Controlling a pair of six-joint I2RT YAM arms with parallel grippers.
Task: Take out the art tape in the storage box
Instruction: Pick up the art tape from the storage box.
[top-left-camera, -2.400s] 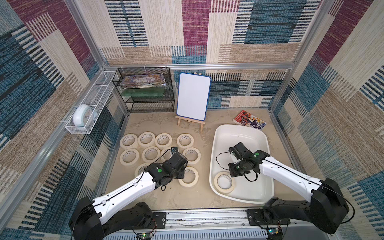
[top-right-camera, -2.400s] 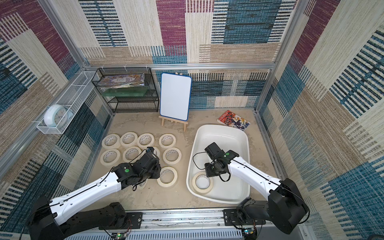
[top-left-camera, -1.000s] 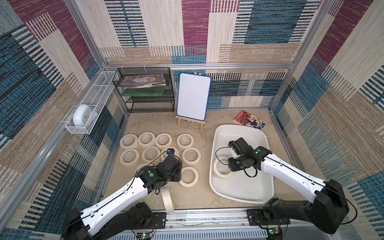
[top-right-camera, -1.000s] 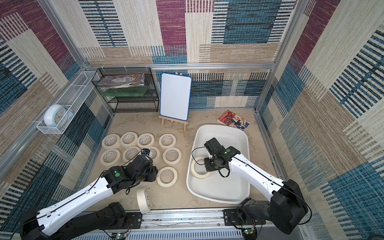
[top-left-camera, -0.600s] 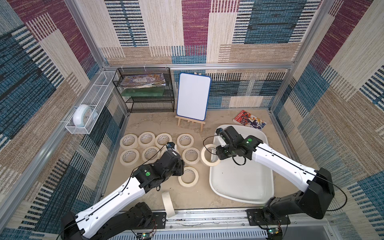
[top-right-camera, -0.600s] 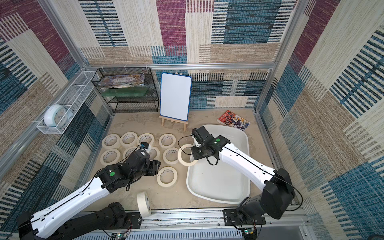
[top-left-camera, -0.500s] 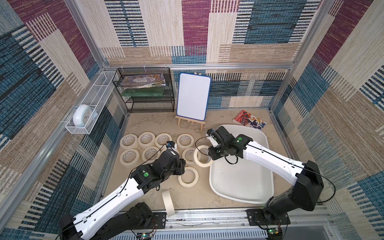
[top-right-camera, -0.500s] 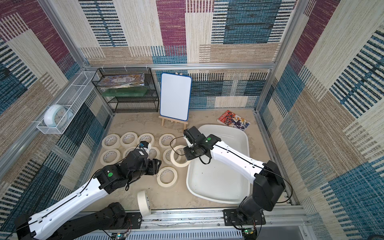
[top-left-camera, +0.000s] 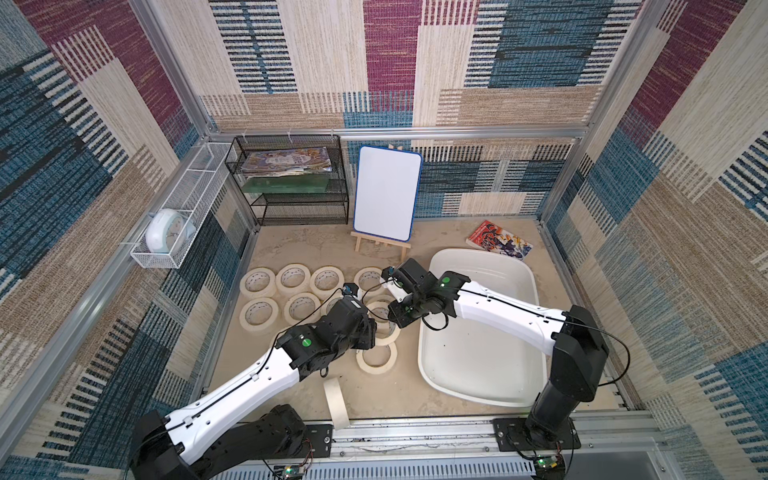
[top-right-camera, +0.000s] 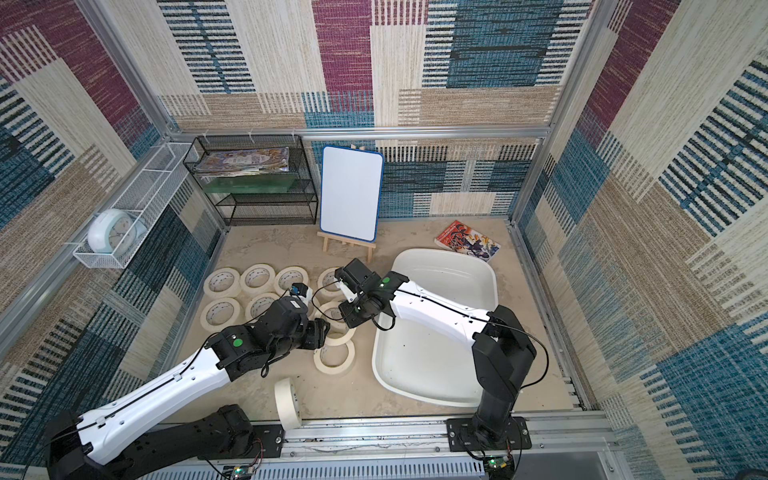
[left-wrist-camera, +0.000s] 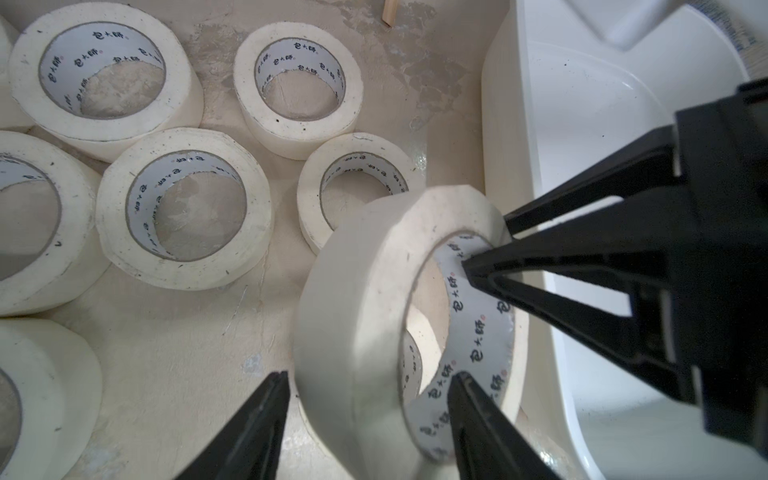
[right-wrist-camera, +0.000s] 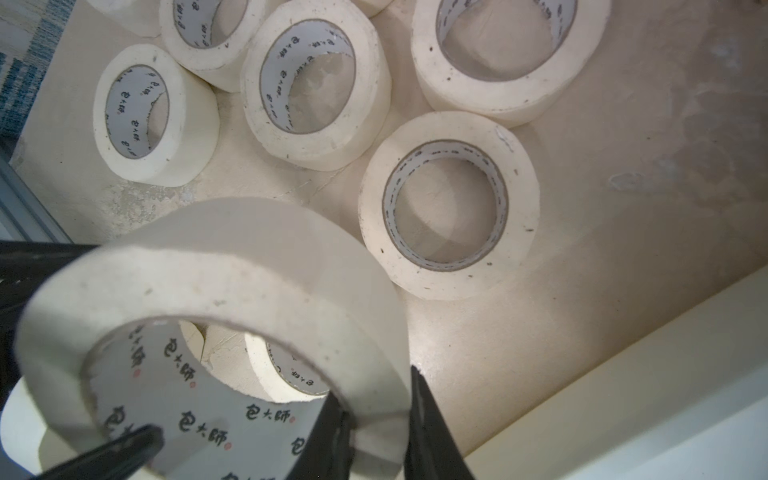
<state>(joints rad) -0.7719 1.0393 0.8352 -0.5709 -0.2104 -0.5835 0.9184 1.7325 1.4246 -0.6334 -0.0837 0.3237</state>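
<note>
**A:** How do the fingers stand?

**B:** The right gripper (right-wrist-camera: 374, 390) is clenched on the wall of the held roll (left-wrist-camera: 353, 291). One finger is inside the white core and one is on the cream outer face. That roll is tilted on edge, raised above a flat roll that shows through its hole.

**A:** And the other one?

**B:** The left gripper (left-wrist-camera: 370, 376) is released. Its fingers (left-wrist-camera: 257, 432) stand apart astride that wall, one in the hole and one outside. A sliver of floor shows between the outer finger and the tape.

**A:** Where is the tape in the top views?

**B:** At the centre of the frame, between the two black wrists. It is just left of the left rim of the storage box (top-left-camera: 486, 365), outside it.

**A:** And the rest of the art tape?

**B:** The other rolls (top-left-camera: 258, 283) lie flat in two rows on the sandy floor left of centre, several of them touching. A lone flat roll (top-left-camera: 376, 358) sits lower, near the box's left rim. An upright roll (top-left-camera: 336, 401) stands on edge by the metal rail at the bottom of the frame.

**A:** Further out?

**B:** A whiteboard (top-left-camera: 386, 193) stands on its easel at upper centre. A black mesh rack (top-left-camera: 305, 208) is to its left, and a comic book (top-left-camera: 498, 242) lies by the box's upper right corner.
</note>
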